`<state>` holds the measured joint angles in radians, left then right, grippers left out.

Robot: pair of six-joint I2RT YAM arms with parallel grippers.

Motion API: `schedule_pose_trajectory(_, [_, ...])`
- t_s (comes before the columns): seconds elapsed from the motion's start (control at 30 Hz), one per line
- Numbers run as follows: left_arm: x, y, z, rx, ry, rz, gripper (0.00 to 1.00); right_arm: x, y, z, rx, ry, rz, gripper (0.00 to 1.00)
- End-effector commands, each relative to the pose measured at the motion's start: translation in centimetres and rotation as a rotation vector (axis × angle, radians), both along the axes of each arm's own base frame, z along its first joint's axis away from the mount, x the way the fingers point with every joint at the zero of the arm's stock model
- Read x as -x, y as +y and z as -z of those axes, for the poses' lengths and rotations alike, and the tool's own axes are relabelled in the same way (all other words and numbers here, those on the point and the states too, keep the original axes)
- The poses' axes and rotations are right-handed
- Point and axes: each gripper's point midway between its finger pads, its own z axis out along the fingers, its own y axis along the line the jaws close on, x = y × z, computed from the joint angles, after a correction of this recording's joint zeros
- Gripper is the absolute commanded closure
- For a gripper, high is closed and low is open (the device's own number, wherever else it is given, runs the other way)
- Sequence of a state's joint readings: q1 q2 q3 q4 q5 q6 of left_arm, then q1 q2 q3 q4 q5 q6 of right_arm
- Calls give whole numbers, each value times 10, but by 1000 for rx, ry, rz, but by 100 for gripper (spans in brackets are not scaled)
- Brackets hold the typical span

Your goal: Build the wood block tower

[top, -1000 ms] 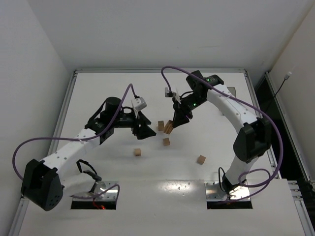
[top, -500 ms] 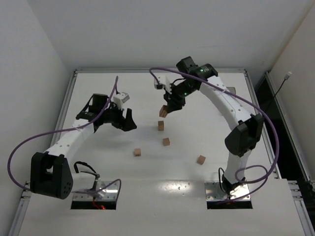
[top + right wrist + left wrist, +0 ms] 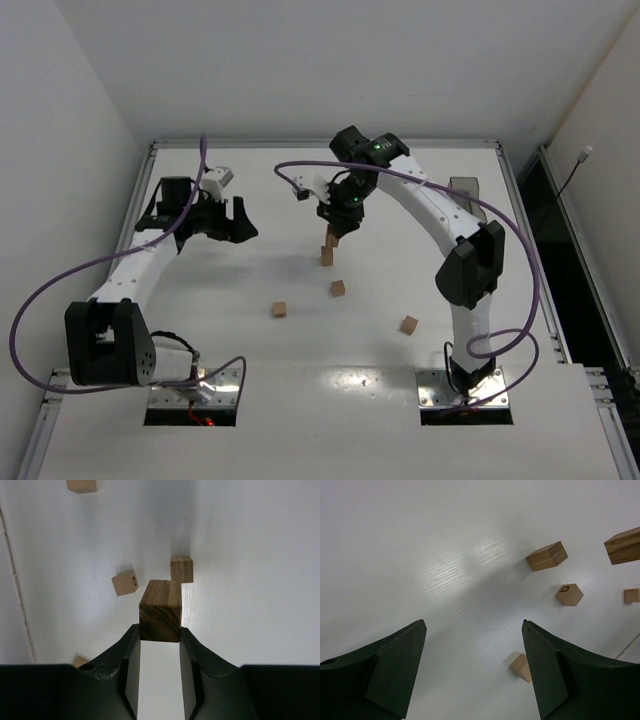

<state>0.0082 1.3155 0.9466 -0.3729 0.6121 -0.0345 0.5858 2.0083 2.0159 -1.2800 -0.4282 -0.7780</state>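
Observation:
My right gripper (image 3: pixel 335 230) (image 3: pixel 159 629) is shut on one wood block (image 3: pixel 160 611) (image 3: pixel 331 241) and holds it in the air. Just beneath it, slightly offset, another wood block (image 3: pixel 327 257) (image 3: pixel 181 569) rests on the table. More wood blocks lie singly: one with a small dark mark (image 3: pixel 339 289) (image 3: pixel 125 583), one to the front left (image 3: pixel 279 310) and one to the front right (image 3: pixel 409 324). No tower stands; no cube rests on another. My left gripper (image 3: pixel 235 220) (image 3: pixel 474 623) is open and empty, well left of the blocks, which show in its wrist view.
A dark grey translucent box (image 3: pixel 462 186) sits at the back right of the white table (image 3: pixel 200 330). A metal rail (image 3: pixel 130 230) edges the table on the left, with white walls close behind. Purple cables loop over both arms.
My left arm has swung back to the left, away from the blocks, and its jaws have widened. My right arm has carried its block leftward to above the resting block.

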Motion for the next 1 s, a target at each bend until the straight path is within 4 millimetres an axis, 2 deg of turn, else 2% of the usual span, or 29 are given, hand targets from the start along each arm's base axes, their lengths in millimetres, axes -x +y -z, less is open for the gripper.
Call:
schedule_pose_trajectory(0.0, [-20, 7, -22, 22, -61, -32, 26, -10, 4, -4, 23, -56, 0, 100])
schedule_pose_trajectory(0.03, [-23, 12, -25, 22, -70, -45, 26, -12, 3, -6, 26, -69, 3, 100])
schedule_pose_trajectory(0.27, [-33, 27, -22, 40, -54, -83, 26, -14, 9, 14, 52, -32, -7, 100])
schedule_pose_trajectory(0.5, [-35, 25, -21, 52, -49, -81, 26, -23, 15, 21, 44, -47, -15, 100])
schedule_pose_trajectory(0.57, [-35, 25, -21, 52, -49, -81, 26, -20, 16, 30, 63, -35, -22, 100])
schedule_pose_trajectory(0.97, [-37, 26, -17, 64, -40, -76, 26, -22, 16, 39, 69, -56, -79, 100])
